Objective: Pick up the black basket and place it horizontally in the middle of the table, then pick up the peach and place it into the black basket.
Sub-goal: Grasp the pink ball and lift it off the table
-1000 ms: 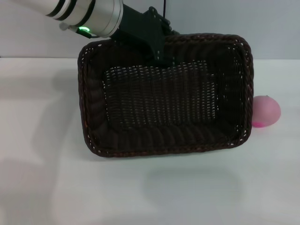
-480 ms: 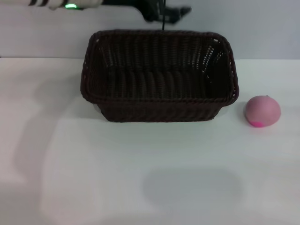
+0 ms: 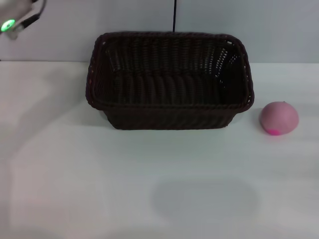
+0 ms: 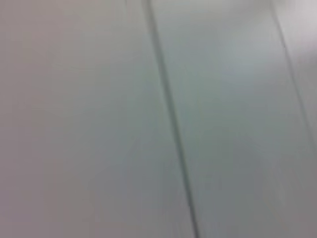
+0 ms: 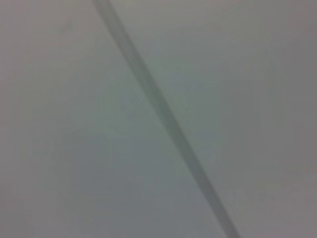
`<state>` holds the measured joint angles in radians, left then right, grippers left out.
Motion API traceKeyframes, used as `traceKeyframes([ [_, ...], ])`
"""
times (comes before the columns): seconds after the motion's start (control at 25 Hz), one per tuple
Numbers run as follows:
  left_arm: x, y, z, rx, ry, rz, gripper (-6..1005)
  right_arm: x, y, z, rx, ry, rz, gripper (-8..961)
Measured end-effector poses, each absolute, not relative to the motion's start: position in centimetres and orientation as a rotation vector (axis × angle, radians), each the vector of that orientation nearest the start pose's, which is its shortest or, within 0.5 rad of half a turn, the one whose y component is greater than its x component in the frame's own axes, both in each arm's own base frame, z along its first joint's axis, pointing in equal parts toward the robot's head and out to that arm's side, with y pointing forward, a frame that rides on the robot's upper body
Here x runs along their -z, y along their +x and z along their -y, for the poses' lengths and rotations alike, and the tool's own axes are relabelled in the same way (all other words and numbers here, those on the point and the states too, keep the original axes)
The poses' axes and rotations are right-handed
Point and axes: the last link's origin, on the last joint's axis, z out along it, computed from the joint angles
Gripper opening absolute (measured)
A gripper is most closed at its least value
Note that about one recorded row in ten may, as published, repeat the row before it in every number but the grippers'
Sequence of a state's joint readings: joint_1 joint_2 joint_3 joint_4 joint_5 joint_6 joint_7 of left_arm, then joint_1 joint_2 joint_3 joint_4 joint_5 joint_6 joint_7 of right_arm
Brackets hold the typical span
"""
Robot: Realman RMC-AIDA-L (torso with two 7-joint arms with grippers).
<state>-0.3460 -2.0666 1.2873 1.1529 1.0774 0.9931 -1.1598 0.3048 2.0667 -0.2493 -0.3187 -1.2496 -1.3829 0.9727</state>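
Observation:
The black basket [image 3: 169, 82] stands upright on the white table [image 3: 149, 189], long side across, at the middle back. It is empty. The peach [image 3: 279, 118] lies on the table just right of the basket, apart from it, magenta spot at its lower front. Only a part of my left arm [image 3: 15, 17] with a green light shows at the top left corner of the head view; its gripper is out of view. My right gripper is out of view. Both wrist views show only a plain grey surface with a dark line.
A grey wall [image 3: 279, 30] rises behind the table's back edge. A thin dark cable [image 3: 175, 15] runs down the wall behind the basket. White tabletop lies in front of the basket and to its left.
The left arm has let go of the basket, which went from tilted and lifted to standing flat on the table. The arm has drawn back up and to the left. The peach has not moved.

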Motion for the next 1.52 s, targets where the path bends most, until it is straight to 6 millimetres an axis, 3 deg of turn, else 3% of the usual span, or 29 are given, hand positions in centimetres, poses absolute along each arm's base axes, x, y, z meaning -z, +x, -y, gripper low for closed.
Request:
traceKeyframes([
  [0.08, -7.2, -19.4, -36.2, 1.231, -1.969, 0.196, 806, -10.5, 36.4, -29.2, -1.054, -1.727, -0.777, 468],
  [0.12, -7.2, -19.4, -36.2, 1.231, -1.969, 0.196, 806, -10.5, 36.4, -29.2, -1.054, -1.727, -0.777, 467],
  [0.24, -7.3, -22.3, -34.9, 1.343, -1.853, 0.257, 805, -12.0, 34.8, -30.1, -1.001, -1.959, -0.851, 467],
  [0.28, -7.4, -22.9, -34.5, 1.365, -1.827, 0.263, 805, -13.0, 33.8, -30.7, -0.919, -2.085, -0.949, 467],
  [0.48, -7.3, -24.3, -33.6, 1.405, -1.787, 0.29, 805, -14.1, 32.1, -31.5, -0.737, -2.241, -1.089, 467],
  [0.52, -7.2, -24.6, -33.3, 1.406, -1.783, 0.299, 805, -14.9, 30.7, -32.3, -0.578, -2.325, -1.141, 467],
  [0.56, -7.2, -24.6, -33.3, 1.406, -1.783, 0.299, 805, -14.9, 30.7, -32.3, -0.578, -2.325, -1.141, 467],
  [0.68, -7.2, -24.9, -33.0, 1.406, -1.777, 0.305, 805, -15.2, 29.1, -33.7, -0.359, -2.393, -1.203, 466],
  [0.72, -7.1, -25.1, -32.8, 1.408, -1.773, 0.316, 804, -14.9, 28.3, -34.6, -0.226, -2.431, -1.222, 466],
  [0.92, -6.7, -25.7, -32.5, 1.413, -1.765, 0.349, 804, -12.9, 26.8, -36.1, 0.03, -2.509, -1.195, 466],
  [1.08, -6.4, -26.2, -32.1, 1.413, -1.761, 0.37, 804, -11.5, 26.2, -36.7, 0.1, -2.527, -1.174, 466],
  [1.12, -6.3, -26.3, -32.0, 1.412, -1.76, 0.376, 804, -10.3, 25.7, -37.0, 0.15, -2.535, -1.16, 466],
  [1.32, -6.2, -26.8, -31.8, 1.41, -1.753, 0.396, 804, -7.6, 25.3, -38.0, 0.271, -2.516, -1.117, 465],
  [1.52, -6.2, -27.1, -31.7, 1.408, -1.743, 0.407, 804, -5.7, 25.0, -38.8, 0.273, -2.523, -1.099, 465],
])
